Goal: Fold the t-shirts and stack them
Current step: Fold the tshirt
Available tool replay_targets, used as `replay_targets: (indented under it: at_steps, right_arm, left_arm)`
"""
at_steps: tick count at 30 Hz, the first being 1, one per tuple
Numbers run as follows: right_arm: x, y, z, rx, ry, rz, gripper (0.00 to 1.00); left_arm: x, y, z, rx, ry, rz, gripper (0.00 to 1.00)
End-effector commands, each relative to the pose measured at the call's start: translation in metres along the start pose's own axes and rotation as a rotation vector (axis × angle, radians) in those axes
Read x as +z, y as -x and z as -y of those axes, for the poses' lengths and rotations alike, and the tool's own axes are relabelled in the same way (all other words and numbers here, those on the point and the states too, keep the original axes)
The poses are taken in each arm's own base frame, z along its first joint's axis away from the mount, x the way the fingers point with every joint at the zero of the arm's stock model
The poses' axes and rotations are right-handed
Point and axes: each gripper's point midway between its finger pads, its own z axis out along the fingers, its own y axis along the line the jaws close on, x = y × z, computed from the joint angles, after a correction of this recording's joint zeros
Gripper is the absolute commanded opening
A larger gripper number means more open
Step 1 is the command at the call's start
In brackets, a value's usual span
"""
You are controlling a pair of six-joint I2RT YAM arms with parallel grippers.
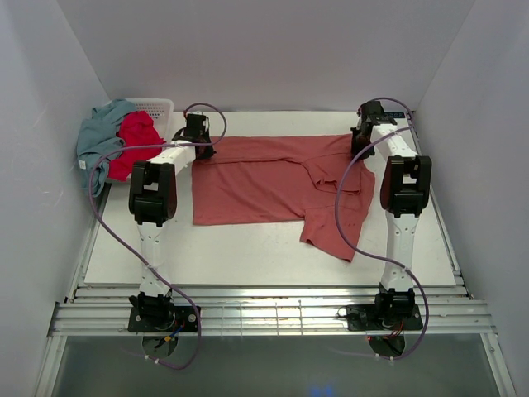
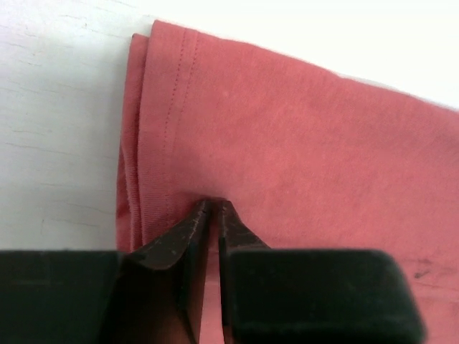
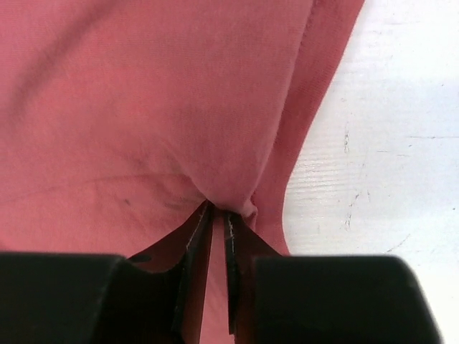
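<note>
The dusty salmon-red t-shirt (image 1: pixel 264 186) lies spread across the table, partly folded, with a sleeve hanging toward the front right. My left gripper (image 1: pixel 198 136) is shut on the salmon-red shirt (image 2: pixel 301 143) at its far left corner, near the stitched hem. My right gripper (image 1: pixel 364 132) is shut on the same shirt (image 3: pixel 143 107) at its far right corner, pinching a bunch of cloth. The bright crimson t-shirt (image 1: pixel 136 141) and the grey-blue t-shirt (image 1: pixel 99 136) lie heaped in and over the basket at the far left.
The white lattice basket (image 1: pixel 157 107) stands at the far left corner by the left wall. White walls enclose the table on three sides. Purple cables loop off both arms. Bare white tabletop (image 1: pixel 248 256) shows in front of the shirt.
</note>
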Motion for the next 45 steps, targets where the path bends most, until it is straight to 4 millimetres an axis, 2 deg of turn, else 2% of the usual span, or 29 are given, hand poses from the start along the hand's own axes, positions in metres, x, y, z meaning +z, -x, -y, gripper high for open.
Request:
replay_targets:
  at_steps: [1, 3, 4, 5, 6, 7, 8, 10, 11, 12, 13, 14, 15, 16, 17, 18, 19, 20, 22, 24, 27, 33, 39, 45]
  right_arm:
    - [-0.028, 0.043, -0.009, -0.047, 0.062, 0.188, 0.19]
    - [-0.050, 0.062, -0.011, -0.056, 0.063, 0.301, 0.26]
    - [-0.091, 0.084, -0.014, -0.060, 0.066, 0.403, 0.27]
    - [-0.109, 0.091, -0.014, -0.069, 0.058, 0.454, 0.31]
    - [-0.125, 0.095, -0.014, -0.076, 0.049, 0.492, 0.38]
    - [-0.157, 0.100, -0.015, -0.081, 0.018, 0.546, 0.41]
    - [-0.170, 0.098, -0.015, -0.086, -0.003, 0.559, 0.44]
    - [-0.195, 0.082, -0.025, -0.107, -0.037, 0.543, 0.45]
    - [-0.201, 0.072, -0.030, -0.115, -0.050, 0.530, 0.45]
    - [-0.205, 0.059, -0.044, -0.138, -0.074, 0.516, 0.45]
    - [-0.203, 0.033, -0.048, -0.158, -0.090, 0.465, 0.45]
    - [-0.201, 0.016, -0.053, -0.173, -0.105, 0.434, 0.45]
    - [-0.199, -0.003, -0.067, -0.187, -0.115, 0.406, 0.45]
    - [-0.190, -0.036, -0.066, -0.199, -0.124, 0.332, 0.45]
    - [-0.186, -0.053, -0.069, -0.197, -0.118, 0.296, 0.45]
    - [-0.183, -0.072, -0.079, -0.175, -0.084, 0.256, 0.46]
    - [-0.184, -0.085, -0.080, -0.164, -0.072, 0.236, 0.48]
    - [-0.174, -0.112, -0.076, -0.168, -0.076, 0.176, 0.48]
    - [-0.176, -0.134, -0.078, -0.152, -0.066, 0.150, 0.50]
    - [-0.171, -0.158, -0.073, -0.152, -0.078, 0.094, 0.50]
    - [-0.173, -0.174, -0.069, -0.137, -0.086, 0.060, 0.51]
    - [-0.177, -0.195, -0.067, -0.108, -0.074, 0.024, 0.51]
    - [-0.175, -0.224, -0.060, -0.087, -0.099, -0.044, 0.51]
    - [-0.167, -0.252, -0.053, -0.068, -0.111, -0.100, 0.51]
  left_arm:
    - [-0.016, 0.042, 0.000, 0.025, -0.017, 0.103, 0.24]
    - [-0.028, 0.073, 0.007, 0.037, -0.030, 0.194, 0.41]
    - [-0.036, 0.089, 0.006, 0.037, -0.015, 0.242, 0.51]
    - [-0.055, 0.114, 0.009, 0.032, -0.020, 0.310, 0.69]
    - [-0.066, 0.127, 0.010, 0.032, -0.017, 0.353, 0.75]
    - [-0.079, 0.143, 0.011, 0.034, -0.019, 0.407, 0.77]
    - [-0.101, 0.156, 0.008, 0.025, -0.003, 0.455, 0.79]
    - [-0.123, 0.160, 0.006, 0.012, 0.010, 0.480, 0.79]
    - [-0.139, 0.153, -0.001, -0.003, 0.033, 0.475, 0.78]
    - [-0.143, 0.136, -0.004, -0.005, 0.045, 0.435, 0.76]
    - [-0.145, 0.120, -0.005, -0.022, 0.047, 0.404, 0.74]
    - [-0.147, 0.101, -0.009, -0.025, 0.056, 0.368, 0.72]
    - [-0.146, 0.058, -0.016, -0.005, 0.071, 0.273, 0.72]
    - [-0.143, 0.036, -0.020, -0.018, 0.080, 0.217, 0.71]
    - [-0.144, 0.015, -0.024, -0.017, 0.091, 0.162, 0.72]
    - [-0.144, -0.023, -0.033, 0.000, 0.112, 0.059, 0.73]
    - [-0.146, -0.040, -0.037, 0.002, 0.121, 0.013, 0.74]
    - [-0.148, -0.054, -0.040, -0.011, 0.129, -0.024, 0.75]
    - [-0.155, -0.087, -0.044, -0.011, 0.123, -0.111, 0.77]
    - [-0.161, -0.104, -0.043, -0.012, 0.113, -0.155, 0.78]
    - [-0.169, -0.126, -0.050, -0.006, 0.141, -0.227, 0.81]
    - [-0.190, -0.154, -0.063, -0.032, 0.172, -0.286, 0.82]
    - [-0.201, -0.184, -0.059, -0.057, 0.125, -0.358, 0.80]
    - [-0.203, -0.194, -0.064, -0.044, 0.133, -0.359, 0.80]
